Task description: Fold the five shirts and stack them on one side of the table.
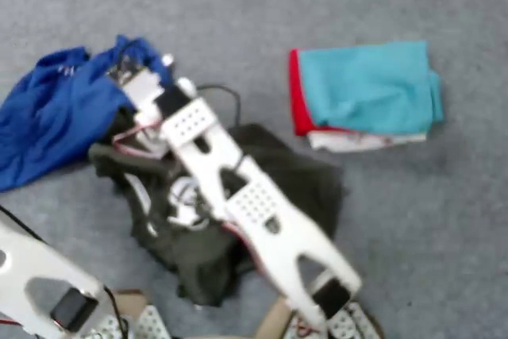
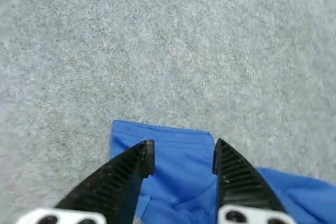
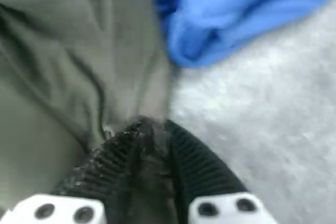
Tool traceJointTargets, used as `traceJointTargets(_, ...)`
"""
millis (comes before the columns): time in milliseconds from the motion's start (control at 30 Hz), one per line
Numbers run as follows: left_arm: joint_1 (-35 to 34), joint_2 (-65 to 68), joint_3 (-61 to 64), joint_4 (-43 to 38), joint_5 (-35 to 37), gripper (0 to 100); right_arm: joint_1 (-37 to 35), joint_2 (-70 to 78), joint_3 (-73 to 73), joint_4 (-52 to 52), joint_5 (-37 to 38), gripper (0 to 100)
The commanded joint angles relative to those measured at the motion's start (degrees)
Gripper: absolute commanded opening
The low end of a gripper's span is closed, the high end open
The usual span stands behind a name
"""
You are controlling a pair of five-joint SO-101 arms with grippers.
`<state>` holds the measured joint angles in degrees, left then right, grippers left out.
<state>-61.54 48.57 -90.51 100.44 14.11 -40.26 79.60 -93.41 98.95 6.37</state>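
Shirt stack (image 1: pixel 365 89) of three, one blue shirt (image 1: pixel 55 117), one olive shirt (image 1: pixel 302 180)

Bright, even light from above spreads softly over the grey table (image 1: pixel 444 220), casting only faint, diffuse shadows.

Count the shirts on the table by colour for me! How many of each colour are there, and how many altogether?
blue shirt: 1
dark olive shirt: 1
teal shirt: 1
red shirt: 1
white shirt: 1
Total: 5 shirts
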Motion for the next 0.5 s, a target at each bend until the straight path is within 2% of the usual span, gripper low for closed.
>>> traceJointTargets(0,0.7,-7.2,5.3,0.6,-2.4,20,3.5,-6.1,-2.2,2.1,-0.5,1.4)
traceJointTargets(267,7.2,-23.3,35.6,0.6,-8.4,20,11.7,-18.9,-0.7,2.2,-0.5,1.4)
traceJointTargets(467,18.0,-38.9,64.0,0.4,-13.1,20,16.6,-24.5,3.2,2.2,-0.3,1.4)
